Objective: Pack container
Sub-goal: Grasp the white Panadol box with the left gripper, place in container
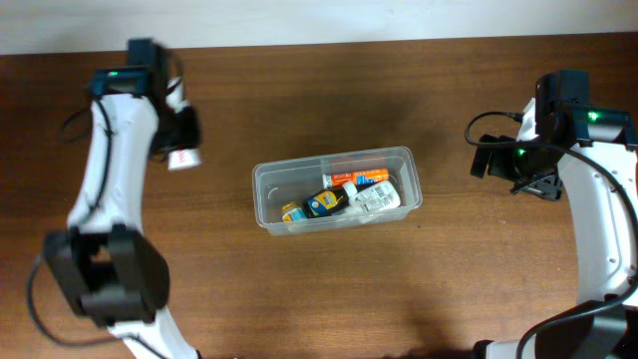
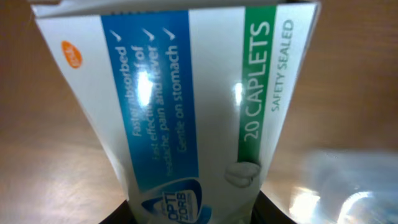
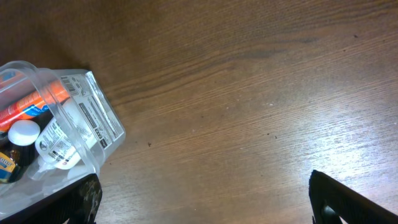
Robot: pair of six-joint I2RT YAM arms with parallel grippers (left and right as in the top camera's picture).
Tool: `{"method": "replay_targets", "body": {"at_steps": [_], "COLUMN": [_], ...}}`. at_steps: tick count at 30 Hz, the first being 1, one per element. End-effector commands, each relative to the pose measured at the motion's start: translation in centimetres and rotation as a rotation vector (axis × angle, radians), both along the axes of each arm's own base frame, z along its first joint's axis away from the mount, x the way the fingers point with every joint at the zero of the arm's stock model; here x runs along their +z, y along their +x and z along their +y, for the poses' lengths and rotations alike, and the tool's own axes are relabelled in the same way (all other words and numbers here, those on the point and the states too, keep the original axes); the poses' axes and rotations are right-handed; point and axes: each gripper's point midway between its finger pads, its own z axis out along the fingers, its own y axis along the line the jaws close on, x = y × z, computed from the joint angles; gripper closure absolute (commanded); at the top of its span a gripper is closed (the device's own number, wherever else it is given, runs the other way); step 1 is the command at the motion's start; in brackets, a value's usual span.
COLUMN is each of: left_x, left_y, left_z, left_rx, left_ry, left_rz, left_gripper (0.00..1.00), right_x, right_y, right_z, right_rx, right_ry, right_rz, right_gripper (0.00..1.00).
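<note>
The clear plastic container [image 1: 265, 189] sits mid-table and holds an orange tube, a white bottle and small dark bottles. Its corner shows in the right wrist view [image 3: 99, 134]. My left gripper [image 1: 181, 150] is at the far left of the table, left of the container, shut on a white caplet box [image 2: 186, 112] with blue and green panels reading "20 CAPLETS". The box shows small in the overhead view [image 1: 182, 159]. My right gripper [image 3: 205, 205] is open and empty above bare table, right of the container.
The brown wooden table [image 1: 329, 289] stretches around the container. A pale wall edge runs along the table's far side [image 1: 329, 20]. A blurred clear shape [image 2: 348, 186] shows at the lower right of the left wrist view.
</note>
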Motion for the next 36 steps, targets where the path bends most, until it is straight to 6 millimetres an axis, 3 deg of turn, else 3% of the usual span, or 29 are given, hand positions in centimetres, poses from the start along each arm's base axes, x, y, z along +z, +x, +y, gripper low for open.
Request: {"method": "replay_targets", "body": {"at_steps": [1,5,9,14,18,20,22,26,32,36], "left_x": [4.2,4.3,2.7,0.2,-1.9,-2.8,-3.6,-3.8,-1.8,1.9], "left_y": [-1.4,-4.3,-7.6,-8.2,-8.0,-8.0,-7.8,-7.0,-6.4,-6.1], "left_z": [-7.1,-13.9,-19.4,-22.4,-22.7,-22.4,-21.9,-20.9,-20.6,-19.7], "left_rx": [-0.291,-0.713,-1.109,-1.239,-1.242,-1.236,-1.225,-1.202,-1.037,-0.830], "left_ry": [-0.028,0.039,0.102,0.133,0.133,0.133,0.145,0.199,0.187,0.121], "left_rz": [-0.095,-0.078,-0.054,-0.088,-0.092,-0.083,-0.078,-0.082,-0.114,-0.203], "left_gripper": [0.65,0.61,0.57,0.57,0.57,0.47,0.46,0.34,0.33,0.26], "right_x": [-0.1,-0.2,-0.2,-0.2,-0.2,-0.2,-0.2,-0.2,-0.2,-0.1], "right_y": [-0.2,-0.2,-0.2,-0.3,-0.4,-0.4,-0.4,-0.4,-0.6,-0.5], "right_z": [-0.1,-0.1,-0.1,0.0,0.0,0.0,0.0,0.0,0.0,0.3], "right_rx": [0.007,0.007,0.007,0.008,0.007,0.007,0.007,0.007,0.007,0.013], "right_ry": [-0.003,-0.002,-0.002,-0.001,0.000,0.000,0.000,0.000,0.001,0.011], "right_rz": [0.005,0.006,0.006,0.013,0.017,0.016,0.017,0.017,0.022,0.017], "right_gripper": [0.02,0.02,0.02,0.02,0.02,0.02,0.02,0.02,0.02,0.02]}}
